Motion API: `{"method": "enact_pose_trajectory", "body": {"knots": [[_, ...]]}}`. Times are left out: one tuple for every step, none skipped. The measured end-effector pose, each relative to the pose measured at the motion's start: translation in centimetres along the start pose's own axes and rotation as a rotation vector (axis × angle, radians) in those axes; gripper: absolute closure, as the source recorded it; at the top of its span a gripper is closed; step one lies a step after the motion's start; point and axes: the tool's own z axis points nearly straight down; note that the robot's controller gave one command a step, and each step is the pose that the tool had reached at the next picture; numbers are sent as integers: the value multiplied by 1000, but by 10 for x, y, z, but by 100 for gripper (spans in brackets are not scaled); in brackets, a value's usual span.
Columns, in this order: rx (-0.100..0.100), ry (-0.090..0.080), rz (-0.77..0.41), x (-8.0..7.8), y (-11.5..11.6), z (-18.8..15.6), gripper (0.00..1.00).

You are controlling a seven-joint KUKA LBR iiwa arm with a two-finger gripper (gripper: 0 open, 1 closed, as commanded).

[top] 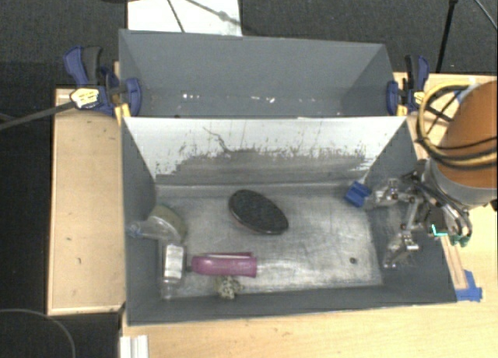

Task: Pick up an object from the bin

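My gripper (pixel 391 224) is at the right wall of the bin, low over the floor. It is open, its two metal fingers spread wide with nothing between them. A small blue block (pixel 356 194) lies at the back right of the floor, just left of the farther fingertip (pixel 381 196); whether they touch I cannot tell. A black oval brush (pixel 257 211) lies flat in the middle of the bin, well to the left of the gripper.
A purple tube (pixel 224 264) lies along the front left. A clear bottle with a silver cap (pixel 172 263), a clear rounded piece (pixel 159 226) and a small speckled lump (pixel 227 288) sit in the front left corner.
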Motion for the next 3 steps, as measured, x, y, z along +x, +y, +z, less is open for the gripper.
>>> {"method": "enact_pose_trajectory", "body": {"knots": [[-2, 1, -115, -11, 60, 121, 0], [-2, -9, 118, -51, 117, 87, 0], [0, -11, -148, -90, 164, 160, 0]]}}
